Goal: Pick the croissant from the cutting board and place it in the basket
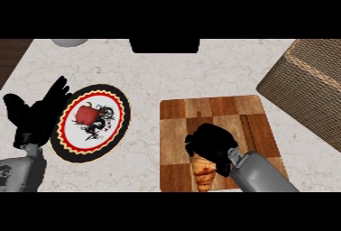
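Croissant (203,177) under right hand (210,143), not lifted yet

Lying on the near half of the cutting board (220,110), long axis running near-to-far, far end hidden under curled black fingers, near tip poking out below the wrist. Basket (303,85) just off the board's far right corner, so probably a lift, then up and rightward. Left hand (36,113) open and resting far left, beside the plate (66,144) with a red pepper (85,113); no use here. Pale speckled counter (200,72) all around.
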